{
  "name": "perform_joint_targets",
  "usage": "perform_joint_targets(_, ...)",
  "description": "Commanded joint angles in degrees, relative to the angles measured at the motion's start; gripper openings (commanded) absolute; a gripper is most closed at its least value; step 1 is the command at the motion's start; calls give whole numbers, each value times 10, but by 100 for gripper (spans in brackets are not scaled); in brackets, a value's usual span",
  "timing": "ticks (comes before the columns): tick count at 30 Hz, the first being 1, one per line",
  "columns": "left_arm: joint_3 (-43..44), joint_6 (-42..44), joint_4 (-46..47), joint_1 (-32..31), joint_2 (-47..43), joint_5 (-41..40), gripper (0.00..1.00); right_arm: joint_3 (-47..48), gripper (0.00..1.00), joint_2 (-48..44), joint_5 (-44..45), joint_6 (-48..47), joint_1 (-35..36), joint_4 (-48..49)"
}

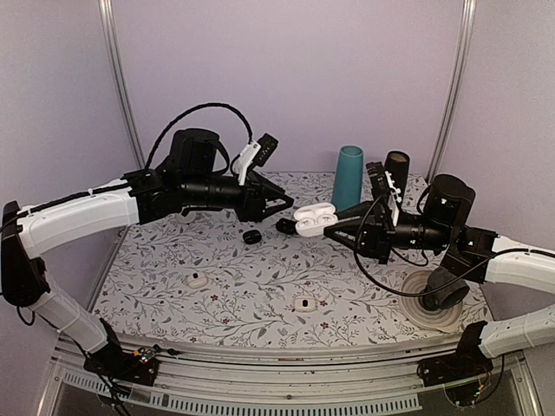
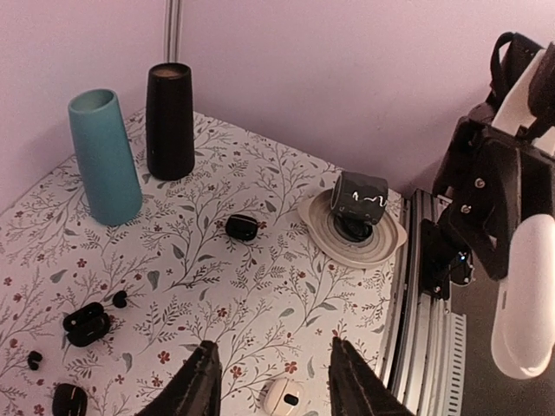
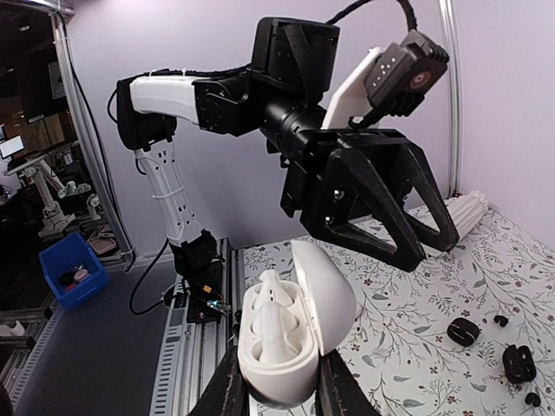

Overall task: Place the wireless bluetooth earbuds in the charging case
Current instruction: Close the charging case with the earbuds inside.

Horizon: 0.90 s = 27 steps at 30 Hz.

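The white charging case (image 3: 290, 347) is held in the air with its lid flipped up, and my right gripper (image 3: 277, 386) is shut on its lower body. Two white earbuds (image 3: 276, 316) sit in its wells, side by side. From above, the case (image 1: 310, 217) hangs over the middle of the table, with the right gripper (image 1: 329, 228) to its right. My left gripper (image 1: 285, 213) is just left of the case, open and empty. In the right wrist view its black fingers (image 3: 395, 221) spread above and behind the lid. Nothing lies between the left gripper (image 2: 272, 345) fingertips.
A teal cylinder (image 1: 349, 178) and a black cylinder (image 1: 397, 169) stand at the back. A ribbed plate (image 1: 414, 303) with a black mug (image 2: 360, 198) on it sits at the right. Small black cases (image 1: 252, 236) and two small white pieces (image 1: 199, 280) (image 1: 304, 303) lie on the floral cloth.
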Motion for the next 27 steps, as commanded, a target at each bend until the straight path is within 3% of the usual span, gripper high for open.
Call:
perform_joint_targets(1, -2, -45, 69, -5, 11, 50, 44, 20, 3, 23, -27, 32, 4, 57)
perform_joint_targets(19, -26, 19, 96, -52, -26, 110, 46, 7, 3, 61, 25, 108, -6, 74)
perform_joint_targets(27, -70, -10, 117, -39, -53, 6, 50, -11, 3, 70, 63, 148, -40, 35)
